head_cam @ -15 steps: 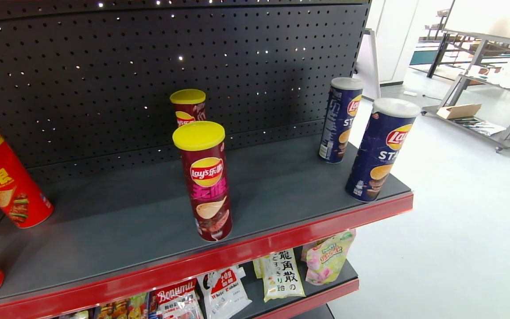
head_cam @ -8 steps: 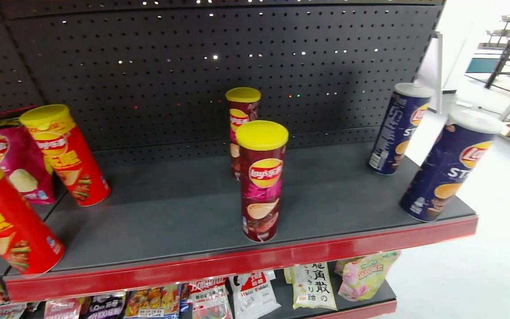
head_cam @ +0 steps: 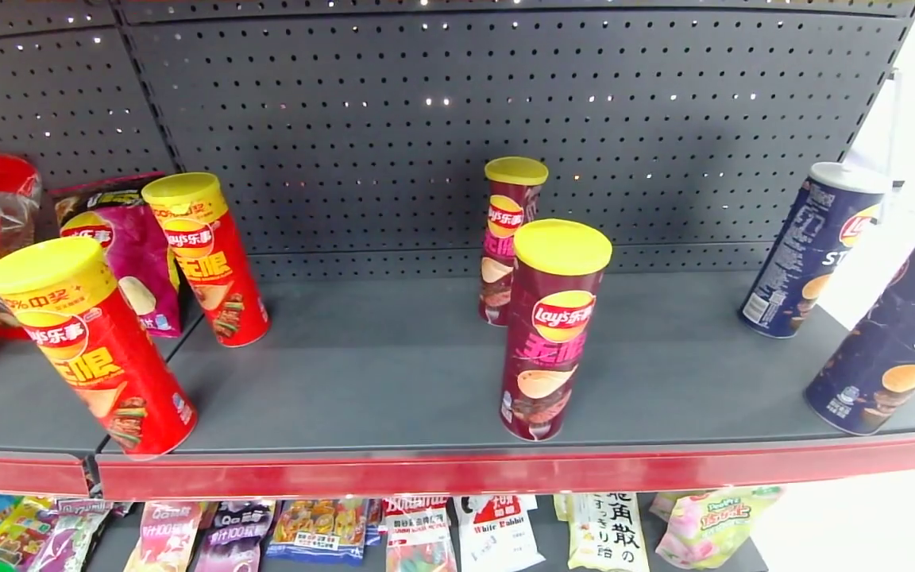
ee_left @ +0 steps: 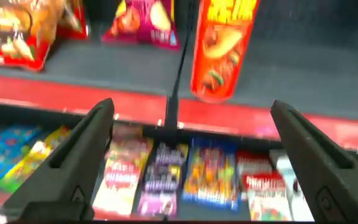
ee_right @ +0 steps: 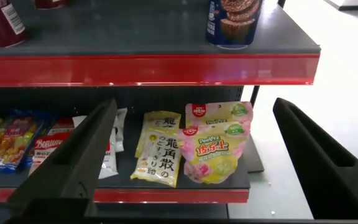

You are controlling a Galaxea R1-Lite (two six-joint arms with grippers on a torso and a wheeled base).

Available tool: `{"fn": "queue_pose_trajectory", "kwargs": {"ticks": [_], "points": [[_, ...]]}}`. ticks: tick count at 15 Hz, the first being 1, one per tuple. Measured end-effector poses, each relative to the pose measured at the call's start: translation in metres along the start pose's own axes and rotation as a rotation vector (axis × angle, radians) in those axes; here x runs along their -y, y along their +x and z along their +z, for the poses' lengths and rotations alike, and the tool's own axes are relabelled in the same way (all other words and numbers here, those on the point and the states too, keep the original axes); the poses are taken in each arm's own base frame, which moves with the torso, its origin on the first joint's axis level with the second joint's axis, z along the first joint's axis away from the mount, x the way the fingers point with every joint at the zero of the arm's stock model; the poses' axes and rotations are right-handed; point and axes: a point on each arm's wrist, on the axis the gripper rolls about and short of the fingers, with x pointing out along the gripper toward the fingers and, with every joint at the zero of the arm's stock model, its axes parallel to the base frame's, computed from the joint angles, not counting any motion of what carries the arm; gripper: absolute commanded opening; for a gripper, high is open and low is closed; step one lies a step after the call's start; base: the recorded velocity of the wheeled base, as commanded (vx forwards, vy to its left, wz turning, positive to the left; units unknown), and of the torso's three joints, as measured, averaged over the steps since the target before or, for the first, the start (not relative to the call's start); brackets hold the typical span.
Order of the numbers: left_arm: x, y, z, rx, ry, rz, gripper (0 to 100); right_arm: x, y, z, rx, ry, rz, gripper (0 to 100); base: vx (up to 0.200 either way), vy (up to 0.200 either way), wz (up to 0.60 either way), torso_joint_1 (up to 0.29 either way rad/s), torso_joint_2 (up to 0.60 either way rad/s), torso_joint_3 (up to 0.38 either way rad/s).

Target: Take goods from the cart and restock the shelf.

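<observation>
View farther left along the shelf [head_cam: 394,373]

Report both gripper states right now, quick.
Left gripper: open, holding nothing.
Right gripper: open, holding nothing.
</observation>
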Motion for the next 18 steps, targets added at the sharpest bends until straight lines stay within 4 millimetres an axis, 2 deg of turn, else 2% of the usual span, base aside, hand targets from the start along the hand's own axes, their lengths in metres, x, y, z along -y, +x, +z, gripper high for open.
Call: {"fn": "queue_pose_trajectory", "kwargs": {"ticks": [3, 9, 13, 18], "points": [[-0.001, 0.002, -0.016, -0.088, 0.026, 0.023, 100, 0.0, 0.0, 0.0, 0.0, 0.0, 0.001, 100, 0.0, 0.0, 0.0, 0.0, 0.0, 0.0], [0.0, 0.003, -0.018, -0.124, 0.038, 0.203, 100, 0.0, 0.0, 0.0, 0.0, 0.0, 0.0, 100, 0.0, 0.0, 0.0, 0.0, 0.0, 0.0], [0.004, -0.004, -0.02, -0.055, 0.0, -0.064, 100, 0.0, 0.0, 0.0, 0.0, -0.001, 0.001, 100, 0.0, 0.0, 0.0, 0.0, 0.0, 0.0], [0.002, -0.005, -0.023, -0.048, 0.014, -0.022, 100, 0.0, 0.0, 0.0, 0.0, -0.009, 0.003, 100, 0.0, 0.0, 0.0, 0.0, 0.0, 0.0]]}}
